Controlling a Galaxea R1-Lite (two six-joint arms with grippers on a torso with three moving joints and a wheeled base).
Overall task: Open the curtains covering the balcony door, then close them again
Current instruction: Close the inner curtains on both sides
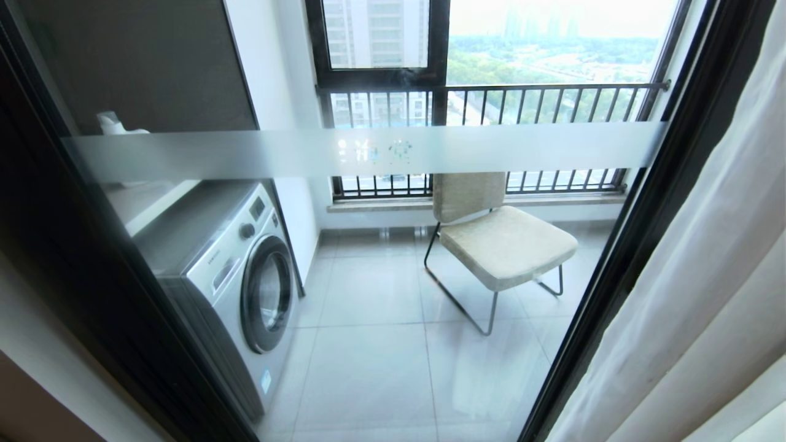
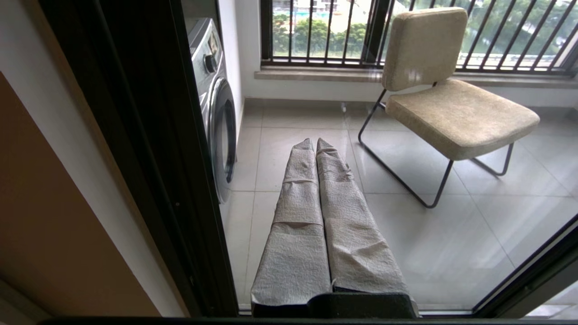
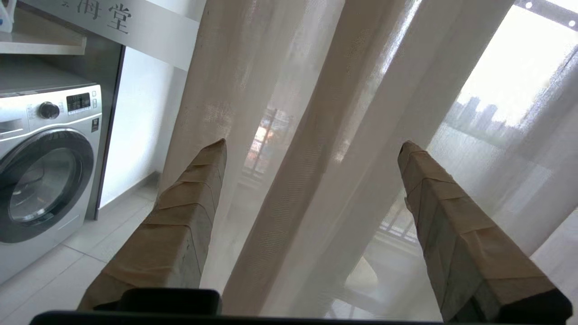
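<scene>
The curtains hang bunched at the right side of the balcony door, whose glass is uncovered across most of the head view, so the opening half looks done and the closing pull is what remains. Through the glass stand a washer and a chair.

The right gripper points into the folds with its jaws spread wide; a sheer layer and a denser pleat hang between the two fingers, but nothing is pinched. The left gripper is parked facing the glass, jaws pressed together and empty.

Risks, as I judge them: if the jaws close on the sheer layer alone, the thin cloth may slip out or drag across while the opaque panel stays behind, leaving the door half covered. Closing too shallow on a fold edge could lose the cloth mid-pull. A sideways pull aimed low might tug the fabric taut instead of sliding it along its track. The fingers could also strike the glass or door frame just behind the cloth.
</scene>
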